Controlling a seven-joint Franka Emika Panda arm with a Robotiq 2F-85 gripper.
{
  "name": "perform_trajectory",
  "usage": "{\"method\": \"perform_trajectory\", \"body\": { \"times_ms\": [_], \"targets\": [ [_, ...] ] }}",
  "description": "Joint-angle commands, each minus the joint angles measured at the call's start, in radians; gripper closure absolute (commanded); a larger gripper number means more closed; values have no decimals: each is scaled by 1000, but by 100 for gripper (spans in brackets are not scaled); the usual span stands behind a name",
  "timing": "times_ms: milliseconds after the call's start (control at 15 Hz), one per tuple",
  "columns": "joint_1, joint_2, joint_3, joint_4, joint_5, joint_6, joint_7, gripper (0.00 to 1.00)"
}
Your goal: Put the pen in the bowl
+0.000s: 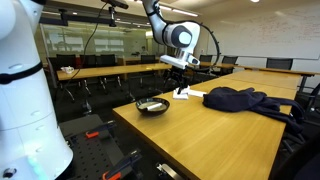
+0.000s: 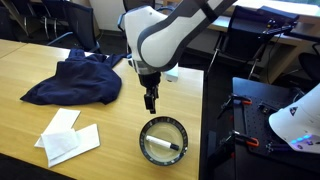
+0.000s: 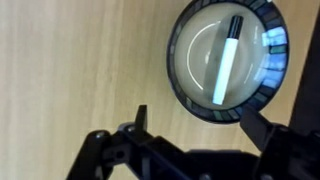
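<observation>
A white pen with a black cap (image 3: 226, 62) lies inside the dark-rimmed bowl (image 3: 186, 95). The pen also shows in an exterior view (image 2: 163, 146), lying in the bowl (image 2: 146, 133) near the table's edge. The bowl shows in an exterior view (image 1: 153, 106) as well. My gripper (image 2: 150, 103) hangs above the table just beyond the bowl, open and empty. In the wrist view my gripper (image 3: 200, 125) has its fingers spread, with nothing between them.
A dark blue cloth (image 2: 75, 78) lies crumpled on the wooden table (image 2: 40, 60); it also shows in an exterior view (image 1: 245, 100). White papers (image 2: 68, 137) lie beside the bowl. The table edge (image 2: 205, 120) runs close to the bowl.
</observation>
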Motion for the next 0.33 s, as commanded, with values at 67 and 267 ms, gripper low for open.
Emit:
{"method": "perform_trajectory", "body": {
  "times_ms": [67,267],
  "targets": [
    [-15,-183,-25,-134,-15,-70,17,0],
    [-6,-312,-58,-226,-68,-53,42,0]
  ]
}}
